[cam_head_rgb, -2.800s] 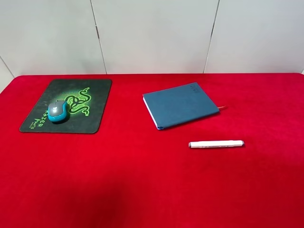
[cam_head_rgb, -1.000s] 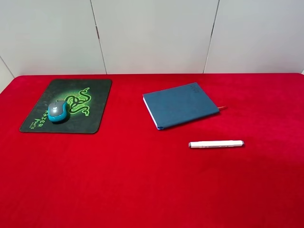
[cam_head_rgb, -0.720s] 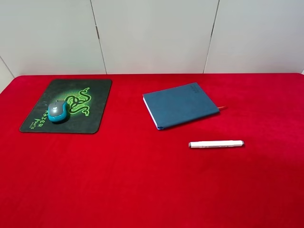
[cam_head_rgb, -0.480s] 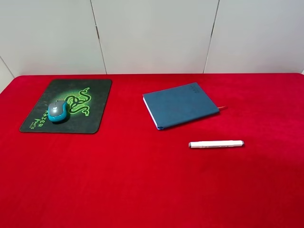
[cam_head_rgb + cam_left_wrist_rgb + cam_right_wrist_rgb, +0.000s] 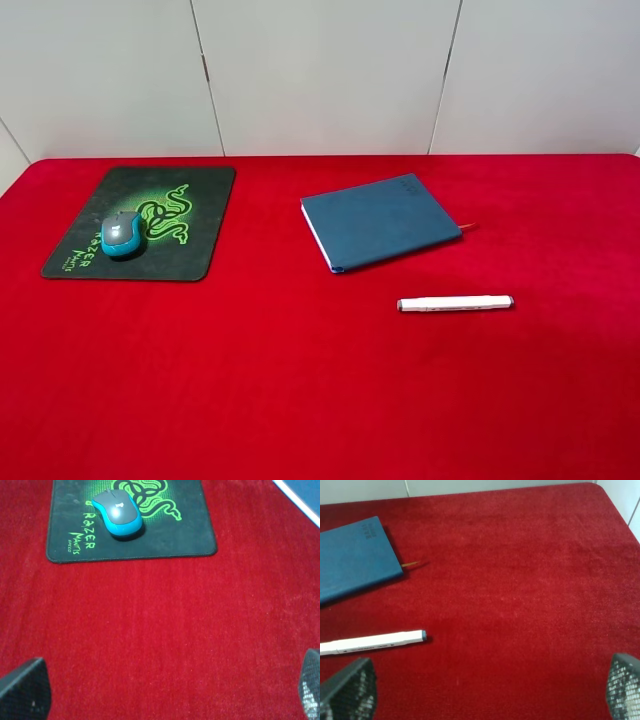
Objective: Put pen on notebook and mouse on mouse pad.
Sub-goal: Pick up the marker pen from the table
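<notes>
Right tool (image 5: 485, 690): fingers spread wide apart and empty, over bare red tabletop (image 5: 300, 400).
Pen (image 5: 455, 303): flat on the tabletop, just ahead of the right tool and off its centre line, on the near side of the notebook and not touching it.
Left tool (image 5: 167, 695): fingers wide apart, holding nothing.
Mouse (image 5: 122, 233): well ahead of the left tool, resting on the mouse pad (image 5: 205, 255), far left of the notebook.
Change: pen, mouse and notebook lie exactly as in the earlier frames.
Notebook (image 5: 380, 222): closed and skewed, with the red ribbon marker (image 5: 468, 228) poking out at its right corner.
Between pen and notebook: only red tabletop.
Beyond the notebook: pale wall panels (image 5: 320, 70).
</notes>
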Controlling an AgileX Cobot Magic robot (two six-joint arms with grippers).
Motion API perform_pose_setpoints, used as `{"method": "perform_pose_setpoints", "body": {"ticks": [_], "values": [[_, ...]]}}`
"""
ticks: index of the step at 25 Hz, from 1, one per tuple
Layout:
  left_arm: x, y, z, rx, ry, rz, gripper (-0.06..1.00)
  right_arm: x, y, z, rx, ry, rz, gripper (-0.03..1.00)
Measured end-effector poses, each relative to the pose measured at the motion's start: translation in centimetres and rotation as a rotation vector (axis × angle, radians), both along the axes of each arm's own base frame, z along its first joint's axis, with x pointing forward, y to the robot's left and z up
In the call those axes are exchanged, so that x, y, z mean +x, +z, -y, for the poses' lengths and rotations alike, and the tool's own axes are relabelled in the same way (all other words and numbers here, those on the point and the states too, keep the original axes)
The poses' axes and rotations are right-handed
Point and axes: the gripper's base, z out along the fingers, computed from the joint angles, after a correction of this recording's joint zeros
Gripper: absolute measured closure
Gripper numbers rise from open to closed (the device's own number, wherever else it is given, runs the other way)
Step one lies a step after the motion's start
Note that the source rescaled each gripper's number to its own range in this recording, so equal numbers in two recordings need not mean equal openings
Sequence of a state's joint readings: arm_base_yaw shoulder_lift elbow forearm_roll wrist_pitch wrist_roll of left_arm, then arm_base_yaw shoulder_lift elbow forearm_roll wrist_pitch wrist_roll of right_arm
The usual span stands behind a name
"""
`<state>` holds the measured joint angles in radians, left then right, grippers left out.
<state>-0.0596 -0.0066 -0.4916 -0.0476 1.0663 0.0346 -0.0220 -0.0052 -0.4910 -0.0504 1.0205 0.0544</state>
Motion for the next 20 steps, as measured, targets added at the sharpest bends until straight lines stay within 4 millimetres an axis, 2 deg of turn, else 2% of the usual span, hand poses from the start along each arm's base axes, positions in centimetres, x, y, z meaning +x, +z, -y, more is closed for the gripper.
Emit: {"method": "perform_pose_setpoints", "body": {"ticks": [15,17,20], "values": [[0.0,0.0,0.0,0.0,0.0,0.0,-0.05,0.1,0.0,-0.2,0.026,0.017,-0.006,-0.03],[0.0,0.0,0.0,0.0,0.0,0.002,-0.05,0.8,0.0,-0.4,0.044,0.032,-0.047,-0.03],[0.0,0.0,0.0,-0.001,0.0,0.006,-0.05,2.7,0.2,-0.5,0.025,0.064,-0.166,-0.03]]}}
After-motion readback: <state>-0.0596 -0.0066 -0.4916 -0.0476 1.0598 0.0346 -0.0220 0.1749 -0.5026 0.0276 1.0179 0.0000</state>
